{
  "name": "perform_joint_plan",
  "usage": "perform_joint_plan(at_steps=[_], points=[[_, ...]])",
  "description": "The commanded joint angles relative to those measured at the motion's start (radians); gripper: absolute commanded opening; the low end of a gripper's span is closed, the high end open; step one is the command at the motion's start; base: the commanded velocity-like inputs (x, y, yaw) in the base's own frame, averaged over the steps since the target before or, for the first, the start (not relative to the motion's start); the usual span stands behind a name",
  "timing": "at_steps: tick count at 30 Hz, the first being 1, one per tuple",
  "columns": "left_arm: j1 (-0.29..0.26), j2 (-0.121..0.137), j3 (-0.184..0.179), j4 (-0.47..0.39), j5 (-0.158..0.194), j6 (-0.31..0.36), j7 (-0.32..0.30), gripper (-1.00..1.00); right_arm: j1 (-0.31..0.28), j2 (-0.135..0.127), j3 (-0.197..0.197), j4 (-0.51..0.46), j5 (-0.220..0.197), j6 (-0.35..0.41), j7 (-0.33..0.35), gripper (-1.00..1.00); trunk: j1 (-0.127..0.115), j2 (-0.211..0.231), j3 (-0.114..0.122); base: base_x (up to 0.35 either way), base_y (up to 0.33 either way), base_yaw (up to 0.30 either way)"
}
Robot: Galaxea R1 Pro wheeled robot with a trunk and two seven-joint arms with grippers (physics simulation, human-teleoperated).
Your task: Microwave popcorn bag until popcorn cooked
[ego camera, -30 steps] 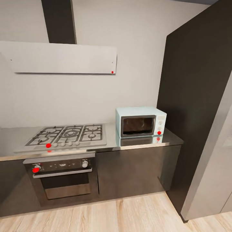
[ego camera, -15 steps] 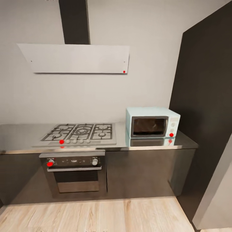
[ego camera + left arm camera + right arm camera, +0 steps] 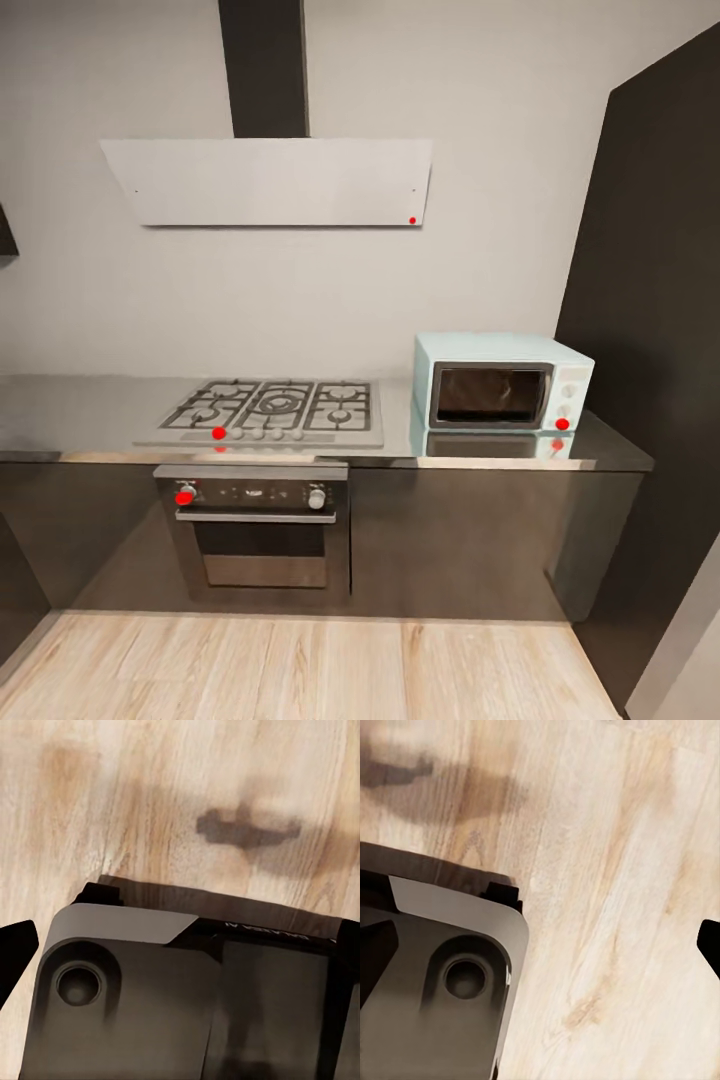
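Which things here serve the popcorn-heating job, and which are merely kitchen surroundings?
For the job:
microwave, door shut
countertop

Surroundings:
gas hob
oven
hood
tall cabinet
wood floor

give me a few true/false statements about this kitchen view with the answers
1. The microwave door is shut. True.
2. The microwave stands left of the gas hob. False: it stands to the hob's right on the countertop.
3. The oven sits below the hob. True.
4. A popcorn bag lies on top of the microwave. False: its top is bare.
5. The hood hangs above the hob. True.
6. The wrist cameras look at tiled floor. False: it is pale wood plank floor.
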Motion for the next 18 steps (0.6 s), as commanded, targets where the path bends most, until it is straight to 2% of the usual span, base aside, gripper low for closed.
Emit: perform_joint_plan(at_steps=[1, 8, 18], points=[[-0.001, 0.0, -0.008, 0.001, 0.008, -0.003, 0.002, 1.0, -0.001, 0.0, 0.002, 0.003, 0.009, -0.006, 0.001, 1.0, 0.0, -0.001, -0.001, 0.0, 0.0, 0.003], [0.0, 0.003, -0.007, 0.001, 0.01, 0.0, 0.002, 1.0, -0.001, 0.0, 0.002, 0.003, 0.011, -0.005, 0.0, 1.0, 0.0, -0.001, -0.001, 0.0, -0.027, 0.0], [0.0, 0.003, -0.008, 0.001, 0.009, 0.0, 0.002, 1.0, -0.001, -0.001, 0.002, 0.003, 0.012, -0.006, 0.0, 1.0, 0.0, -0.001, -0.001, 0.0, -0.255, 0.0]])
